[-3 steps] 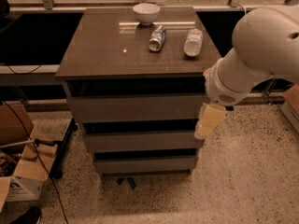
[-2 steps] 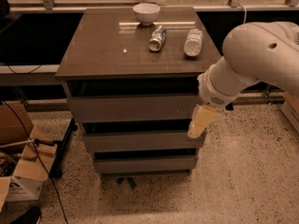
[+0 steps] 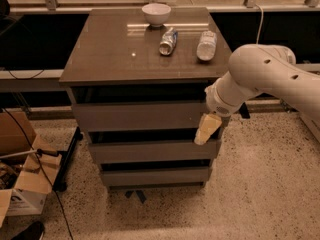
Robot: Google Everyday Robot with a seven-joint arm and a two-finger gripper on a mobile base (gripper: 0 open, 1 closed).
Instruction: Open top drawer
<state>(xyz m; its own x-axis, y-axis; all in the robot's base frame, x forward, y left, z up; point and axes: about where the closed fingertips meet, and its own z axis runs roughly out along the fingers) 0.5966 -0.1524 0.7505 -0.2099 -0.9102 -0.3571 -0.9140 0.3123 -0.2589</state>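
Observation:
The top drawer (image 3: pixel 140 115) is the uppermost of three grey flat fronts in the cabinet, set under the brown top. It looks closed, with a dark gap above it. My gripper (image 3: pixel 206 129) hangs from the white arm (image 3: pixel 260 76) at the cabinet's right front. Its pale tip lies over the right end of the gap between the top drawer and the middle drawer front (image 3: pixel 152 151). The lowest drawer front (image 3: pixel 152 175) is below.
On the cabinet top (image 3: pixel 110 54) stand a white bowl (image 3: pixel 156 13), a lying can (image 3: pixel 168 41) and a lying plastic bottle (image 3: pixel 206 45). Cardboard boxes (image 3: pixel 22 184) sit on the floor at left. A dark counter and railing run behind.
The arm and gripper have moved left, from beside the cabinet's right edge to over the right end of the drawer fronts. The drawers have not moved.

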